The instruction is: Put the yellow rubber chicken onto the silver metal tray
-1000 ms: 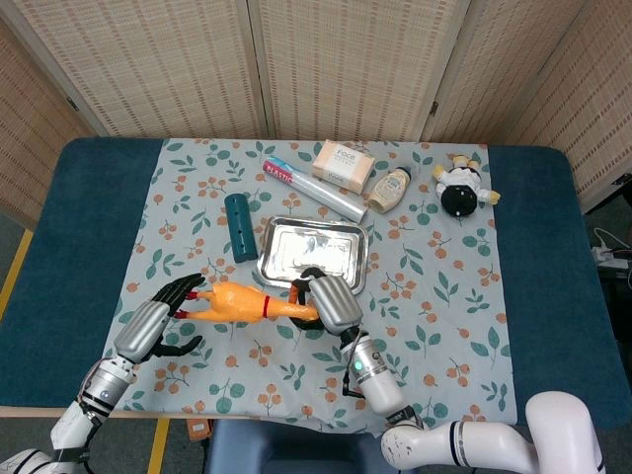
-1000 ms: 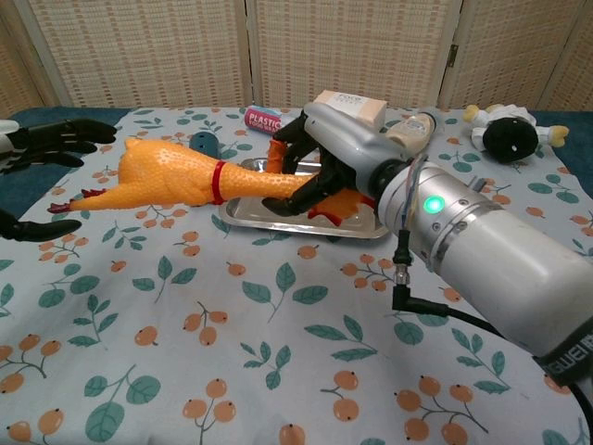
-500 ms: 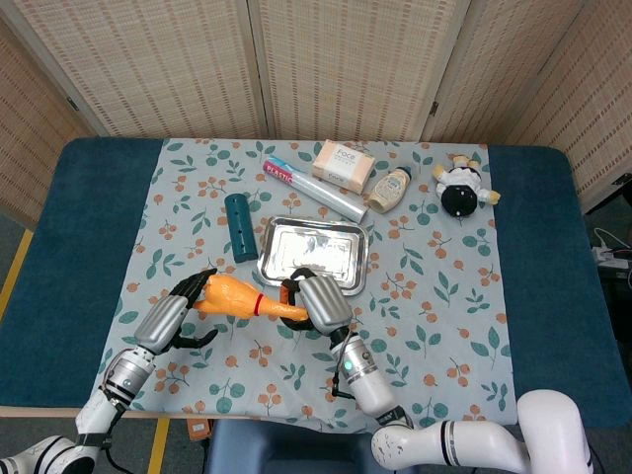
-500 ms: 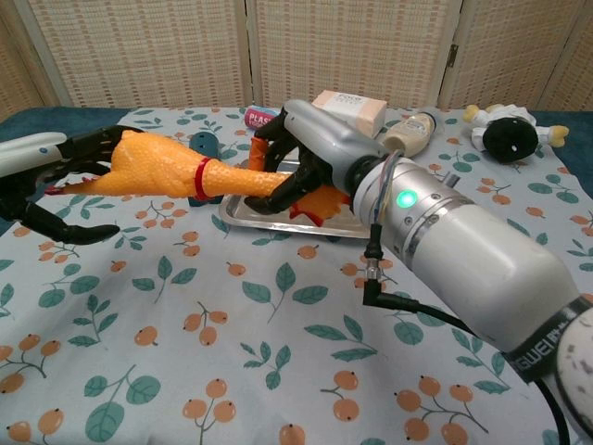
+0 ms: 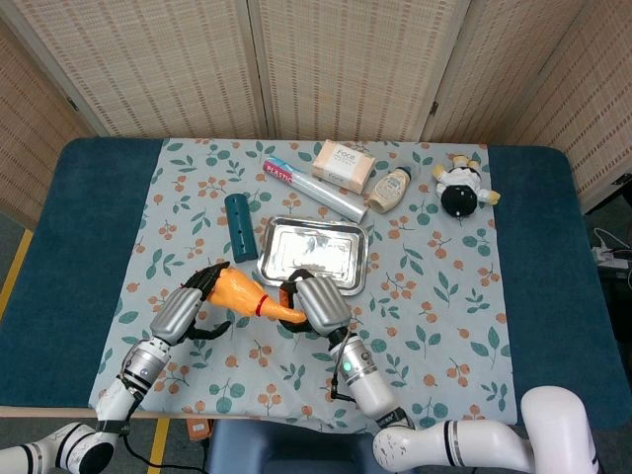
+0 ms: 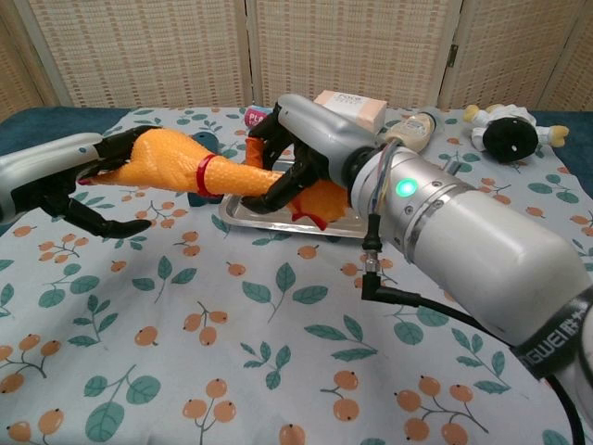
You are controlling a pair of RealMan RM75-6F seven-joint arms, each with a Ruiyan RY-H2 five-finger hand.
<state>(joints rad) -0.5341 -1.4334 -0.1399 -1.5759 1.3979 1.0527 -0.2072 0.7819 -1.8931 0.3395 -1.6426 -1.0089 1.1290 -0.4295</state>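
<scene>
Since the earlier frames we see the yellow rubber chicken point(image 5: 245, 292) carried further up the cloth toward the silver metal tray point(image 5: 314, 251), and the left hand point(image 5: 193, 305) has closed in around its body, where before it stood apart. That left hand now cups the chicken's fat end, dark fingers point(image 6: 111, 225) curled under and over it. The right hand point(image 5: 314, 298) grips the thin end beyond the red band, its fingers wrapped round. The chicken hangs clear of the table, tilted, just short of the tray's near left corner.

The chicken's feet are at the left hand, and its head shows only partly behind the right hand in the chest view. We cannot tell whether the head touches the tray.

Further along, a teal cylinder point(image 5: 240, 227) lies just left of the tray. Behind the tray lie a foil-like roll point(image 5: 314, 187), a pale box point(image 5: 343, 165) and a small bottle point(image 5: 389, 190). A black and white plush toy point(image 5: 461, 188) sits well to the right.
</scene>
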